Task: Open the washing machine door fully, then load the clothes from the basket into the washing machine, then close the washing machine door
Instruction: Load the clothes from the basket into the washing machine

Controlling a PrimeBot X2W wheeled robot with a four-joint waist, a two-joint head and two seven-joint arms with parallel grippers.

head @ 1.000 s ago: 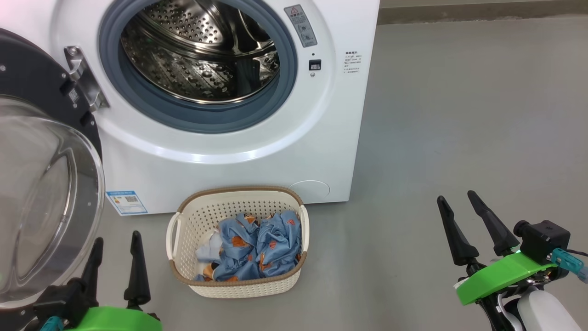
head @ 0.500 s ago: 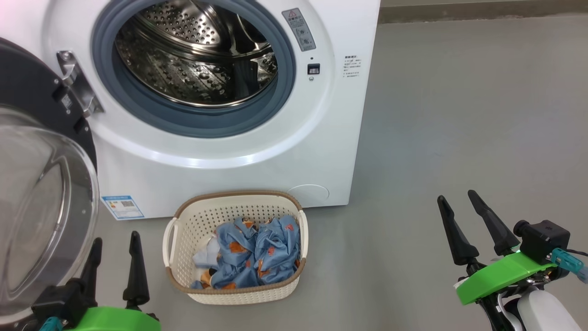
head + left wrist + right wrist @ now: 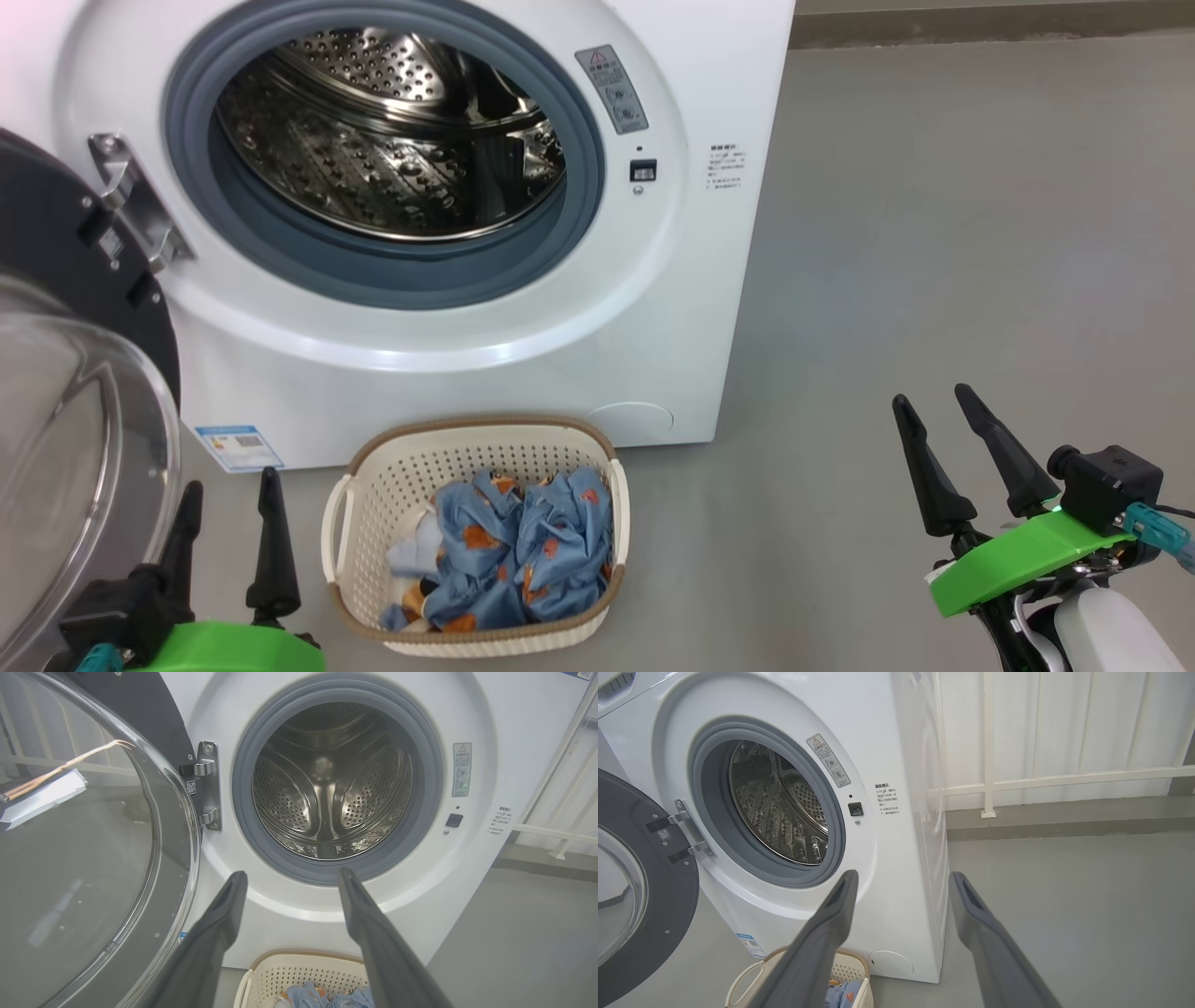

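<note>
The white washing machine (image 3: 448,364) (image 3: 467,709) (image 3: 901,756) stands ahead with its steel drum (image 3: 392,140) bare. Its black washing machine door (image 3: 65,392) (image 3: 84,849) (image 3: 635,882) with the clear glass bowl hangs swung out to the left. On the floor before the machine sits the cream basket (image 3: 373,495) (image 3: 299,970) (image 3: 752,980) holding the light-blue clothes (image 3: 523,551) (image 3: 322,996). My left gripper (image 3: 229,485) (image 3: 292,877) is open at the basket's left, close to the door glass. Far to the right over bare floor, my right gripper (image 3: 934,397) (image 3: 903,875) is open and holds nothing.
Grey floor (image 3: 934,233) stretches to the right of the machine. A white railing (image 3: 1041,779) and wall stand behind it. A blue label sticker (image 3: 238,446) is low on the machine's front left.
The whole head view has shifted, so the camera moved: the machine and basket sit lower in the picture. Both grippers stay open in the same places.
</note>
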